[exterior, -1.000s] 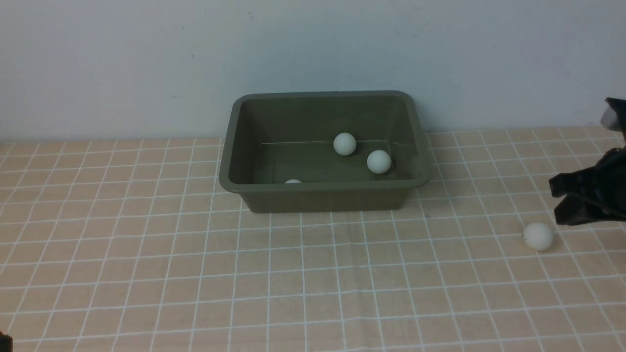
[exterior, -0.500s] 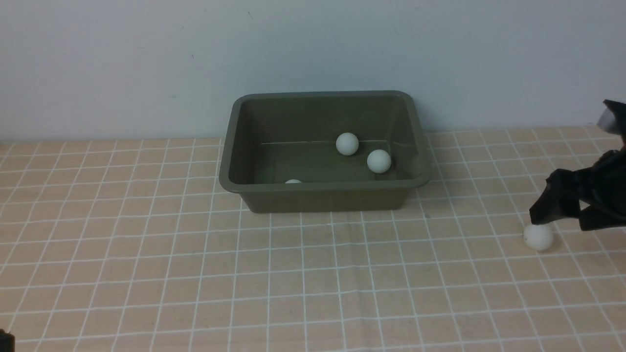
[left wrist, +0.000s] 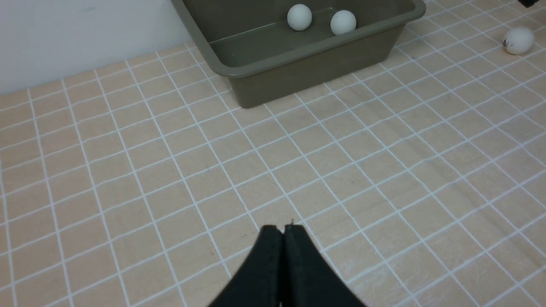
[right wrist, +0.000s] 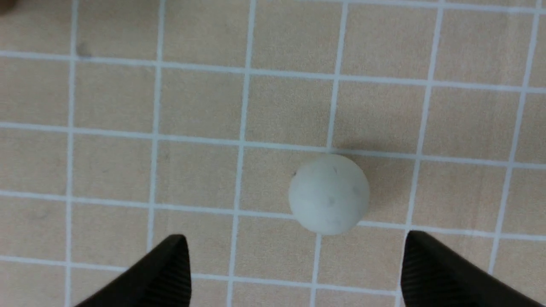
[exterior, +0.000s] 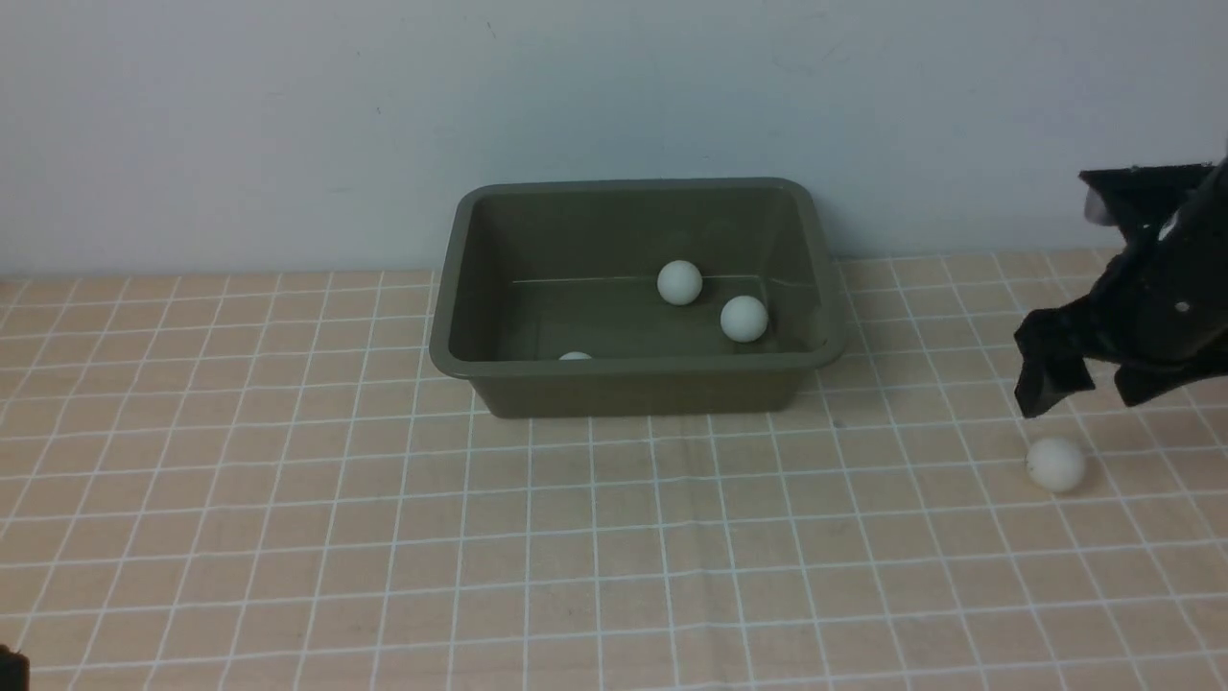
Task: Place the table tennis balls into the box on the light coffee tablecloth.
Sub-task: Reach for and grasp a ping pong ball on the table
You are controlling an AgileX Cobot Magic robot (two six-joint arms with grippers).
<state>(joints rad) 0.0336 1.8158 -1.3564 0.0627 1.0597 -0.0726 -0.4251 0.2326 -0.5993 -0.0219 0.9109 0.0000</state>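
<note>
Left: my left gripper [left wrist: 281, 232] is held high over the light coffee tablecloth [exterior: 288, 499] at the near left corner. Its jaws are pressed flat together with nothing between them.

Centre: the box [exterior: 633, 389] stands on the cloth at the far edge, close to the pale wall [exterior: 288, 115], with a long side toward me. Inside, against the near wall and left of centre, a white sliver [exterior: 575, 356] shows just over the rim. It is likely a ball, but the rim hides most of it. Right of centre on the box floor, the back ball [exterior: 679, 282] lies by the far wall. The front ball [exterior: 743, 318] lies near it, to its right and closer to me, not touching.

Right: the loose ball [exterior: 1055, 464] rests on the cloth, well apart from the box, to its right and nearer me. The left wrist view shows a small dark mark on it. My right gripper [exterior: 1082, 401] hangs just above it with the fingers pointing down and the jaws spread wide, gripping nothing. In the right wrist view the ball lies ahead of the fingertips [right wrist: 170, 264], clear of both.
</note>
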